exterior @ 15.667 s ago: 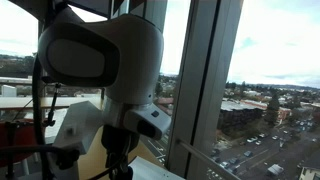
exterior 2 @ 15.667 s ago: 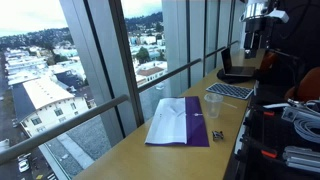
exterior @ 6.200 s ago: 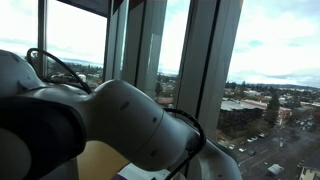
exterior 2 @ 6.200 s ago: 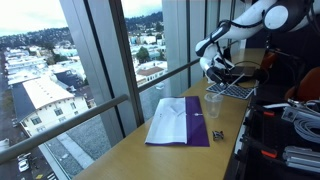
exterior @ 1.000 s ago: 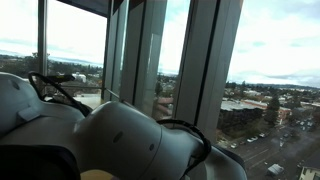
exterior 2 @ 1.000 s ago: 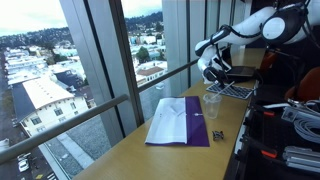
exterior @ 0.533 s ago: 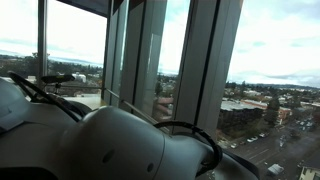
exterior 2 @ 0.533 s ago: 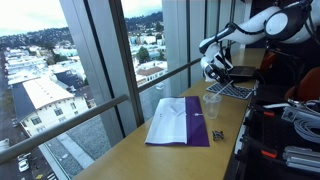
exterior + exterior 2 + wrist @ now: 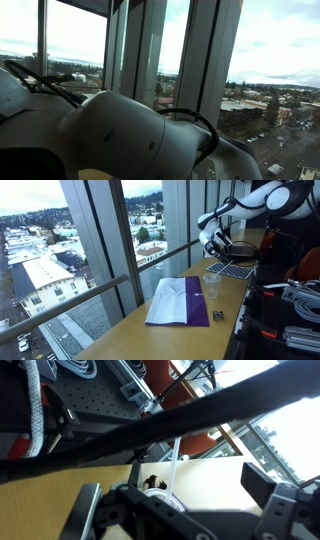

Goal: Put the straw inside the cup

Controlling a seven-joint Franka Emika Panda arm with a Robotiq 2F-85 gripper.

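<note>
A clear plastic cup (image 9: 212, 284) stands on the wooden counter by the window. In the wrist view its rim (image 9: 160, 499) shows just below me, and a thin white straw (image 9: 173, 464) stands up out of it. My gripper (image 9: 214, 246) hangs a little above the cup. In the wrist view the gripper (image 9: 175, 495) has its fingers wide apart on either side of the straw, not touching it. The straw can also be made out in an exterior view. In an exterior view the arm (image 9: 110, 135) blocks the scene.
A purple folder with white paper in it (image 9: 180, 300) lies on the counter (image 9: 150, 340) in front of the cup. A small dark object (image 9: 217, 314) lies beside it and also shows in the wrist view (image 9: 152, 482). A keyboard (image 9: 232, 270) lies behind the cup. Windows (image 9: 100, 240) run along one side.
My gripper has come down and moved closer to the cup. The cup and folder have not moved.
</note>
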